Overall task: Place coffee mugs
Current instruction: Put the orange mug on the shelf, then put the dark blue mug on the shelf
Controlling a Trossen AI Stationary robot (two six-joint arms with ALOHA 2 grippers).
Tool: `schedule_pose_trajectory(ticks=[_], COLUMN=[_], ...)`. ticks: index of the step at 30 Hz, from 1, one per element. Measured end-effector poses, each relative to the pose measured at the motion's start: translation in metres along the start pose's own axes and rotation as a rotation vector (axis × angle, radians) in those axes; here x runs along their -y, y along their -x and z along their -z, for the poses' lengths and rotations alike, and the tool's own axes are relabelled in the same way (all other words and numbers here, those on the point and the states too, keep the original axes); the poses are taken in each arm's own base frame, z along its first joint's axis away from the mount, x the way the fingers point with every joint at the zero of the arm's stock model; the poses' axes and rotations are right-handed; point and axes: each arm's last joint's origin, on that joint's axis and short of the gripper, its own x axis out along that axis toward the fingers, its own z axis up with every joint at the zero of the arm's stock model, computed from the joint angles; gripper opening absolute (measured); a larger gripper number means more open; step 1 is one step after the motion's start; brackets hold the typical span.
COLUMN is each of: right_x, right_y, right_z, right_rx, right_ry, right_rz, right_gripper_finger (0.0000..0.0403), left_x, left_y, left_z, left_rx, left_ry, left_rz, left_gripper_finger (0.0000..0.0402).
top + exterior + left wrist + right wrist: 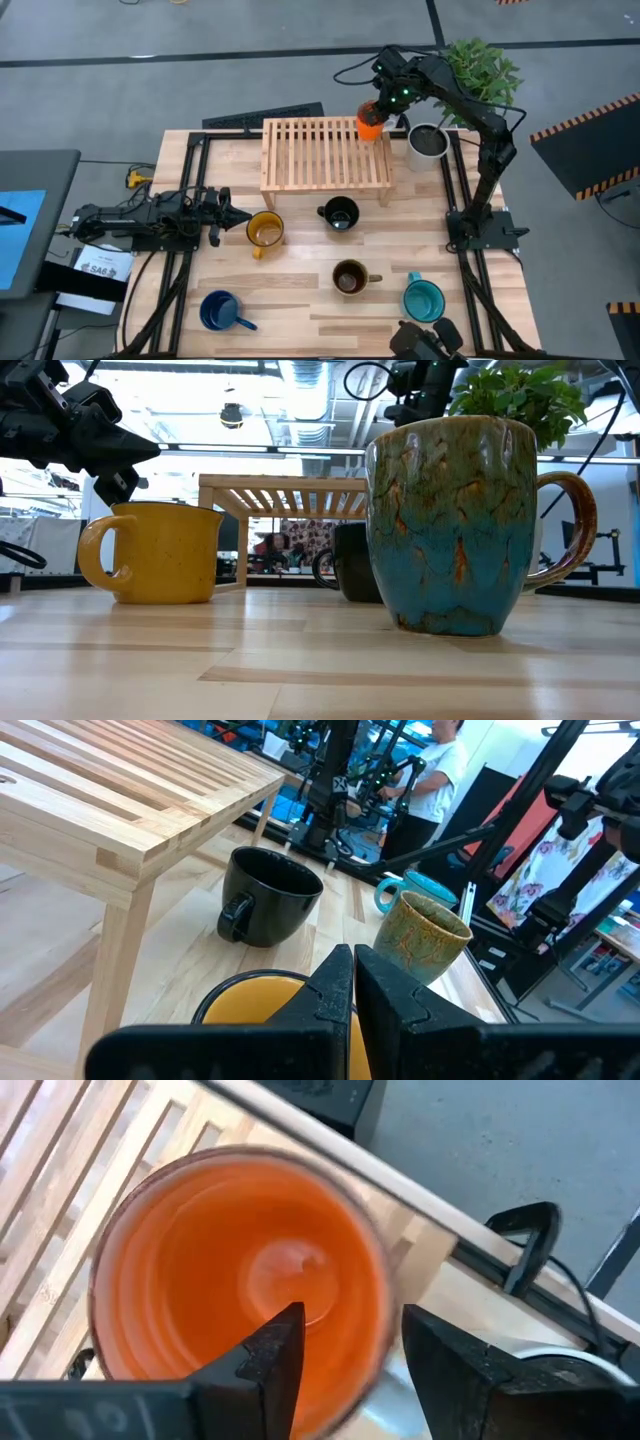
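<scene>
While the orange mug [369, 125] is let go by the right gripper [376, 108] at the far right corner of the slatted wooden rack [325, 152], the task is judged to be at its first placement. One finger [272, 1352] is seen inside the mug's bowl and the other outside its wall, so the rim is loose between them; whether the base already rests on the slats cannot be told. No other mug is seen on the rack.

Five mugs are recorded on the table [300, 310] in front of the rack: the yellow mug [265, 230] near the left side, the black mug [340, 213] just in front of the rack, the brown mug [351, 277] nearer the middle, the dark blue mug [218, 310] at the near left and the teal mug [423, 298] at the near right. All five are judged still to be placed.

The left gripper [222, 213] is held just beside the yellow mug with its fingers [335, 990] pressed together, nothing between them. A white plant pot [428, 142] stands to the right of the rack, apart from the work
</scene>
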Motion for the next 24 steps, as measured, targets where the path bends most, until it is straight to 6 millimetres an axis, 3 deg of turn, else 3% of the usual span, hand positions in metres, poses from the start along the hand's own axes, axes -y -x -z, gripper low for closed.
schedule_pose_trajectory(ticks=[13,20,24], right_x=[0.006,-0.016,-0.032], right_y=[0.037,0.072,0.09], right_z=[-0.008,-0.001,0.014], right_rx=[0.111,0.166,0.163], right_ry=[0.024,0.128,0.208], right_rz=[-0.017,-0.144,-0.191], right_gripper_finger=[0.0193,0.0193,0.0193], left_x=[0.0,0.0,0.0], left_y=[0.0,0.0,0.0], left_z=[0.0,0.0,0.0], left_rx=[0.0,0.0,0.0], left_ry=[0.0,0.0,0.0], left_rz=[0.0,0.0,0.0], left_gripper_finger=[0.0,0.0,0.0])
